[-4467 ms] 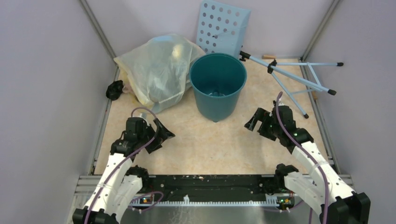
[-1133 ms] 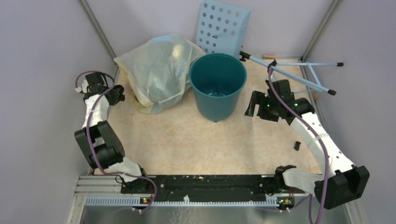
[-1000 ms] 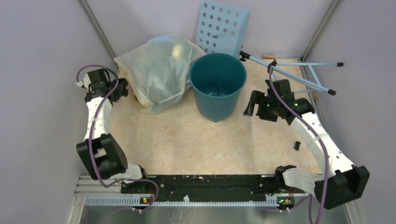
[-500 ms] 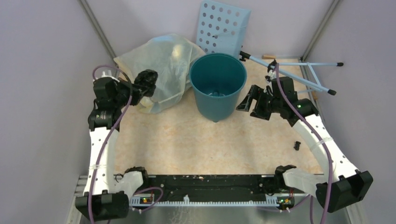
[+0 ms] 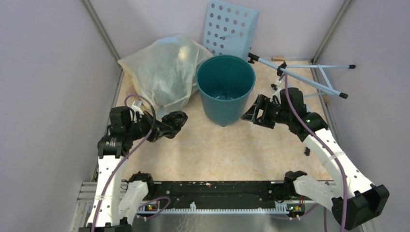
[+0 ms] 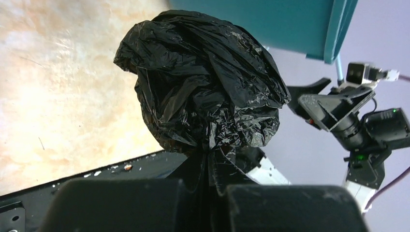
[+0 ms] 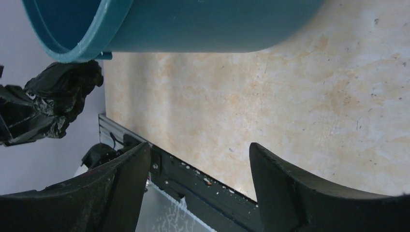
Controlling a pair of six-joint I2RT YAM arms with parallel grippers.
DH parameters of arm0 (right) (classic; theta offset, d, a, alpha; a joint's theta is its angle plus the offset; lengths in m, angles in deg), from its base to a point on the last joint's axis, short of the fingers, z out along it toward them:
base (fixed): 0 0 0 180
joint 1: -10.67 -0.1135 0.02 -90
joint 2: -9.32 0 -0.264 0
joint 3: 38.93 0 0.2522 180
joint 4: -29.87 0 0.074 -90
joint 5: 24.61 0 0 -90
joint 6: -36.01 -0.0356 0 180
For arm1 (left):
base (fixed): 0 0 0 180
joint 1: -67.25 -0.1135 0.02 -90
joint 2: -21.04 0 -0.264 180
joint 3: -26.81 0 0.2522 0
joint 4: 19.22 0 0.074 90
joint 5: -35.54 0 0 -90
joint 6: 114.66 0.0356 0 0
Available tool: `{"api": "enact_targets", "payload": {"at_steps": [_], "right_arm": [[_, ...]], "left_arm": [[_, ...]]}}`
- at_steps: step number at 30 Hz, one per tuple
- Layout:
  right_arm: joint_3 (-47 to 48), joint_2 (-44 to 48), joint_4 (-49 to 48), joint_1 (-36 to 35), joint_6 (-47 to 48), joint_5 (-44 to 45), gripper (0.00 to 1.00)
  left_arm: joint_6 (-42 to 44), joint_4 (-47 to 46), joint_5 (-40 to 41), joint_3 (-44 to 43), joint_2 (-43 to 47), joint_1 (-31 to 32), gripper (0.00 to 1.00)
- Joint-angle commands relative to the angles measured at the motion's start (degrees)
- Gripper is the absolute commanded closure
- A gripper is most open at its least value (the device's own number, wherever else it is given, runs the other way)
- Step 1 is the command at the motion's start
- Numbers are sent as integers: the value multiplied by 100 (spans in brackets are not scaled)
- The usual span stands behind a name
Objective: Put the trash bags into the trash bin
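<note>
A crumpled glossy black trash bag (image 5: 175, 120) hangs off the floor, left of and in front of the teal trash bin (image 5: 226, 108). My left gripper (image 5: 162, 129) is shut on the bag's gathered neck. In the left wrist view the bag (image 6: 203, 82) bulges above the pinched jaws of the left gripper (image 6: 209, 180), and the bin's wall (image 6: 270, 24) shows behind it. My right gripper (image 5: 253, 111) stands open and empty just right of the bin's base. The right wrist view, past the right gripper (image 7: 198, 159), shows the bin's side (image 7: 193, 24) and the bag (image 7: 58, 96) at far left.
A big translucent yellowish bag (image 5: 164, 72) leans against the bin's left side. A pale blue holed panel (image 5: 231, 29) stands behind the bin, with a folding stand (image 5: 309, 79) lying at the back right. A small black piece (image 5: 307, 151) lies near the right rail.
My left arm has lifted the black bag from the floor by the left wall and swung it right and nearer, toward the bin. My right gripper has shifted slightly and its jaws have narrowed a little.
</note>
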Motion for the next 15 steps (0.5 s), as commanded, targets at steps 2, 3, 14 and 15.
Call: {"api": "enact_targets", "payload": {"at_steps": [2,3,14,15], "right_arm": [[-201,113,-740,-345,182,-188,26],[-256,133,-788,-436,174,-110,26],[-516,294,-960,-622,-59,435,25],[-525,299,-922,-623,-53,463,25]], "left_arm": [[443,-207,-400,84,-264,413,100],[429,-358,-375,137,-349,529,100],[142,-2782,702,-99,-2402,2842,100],[178,-3030,813,-119,-2578,2950,100]]}}
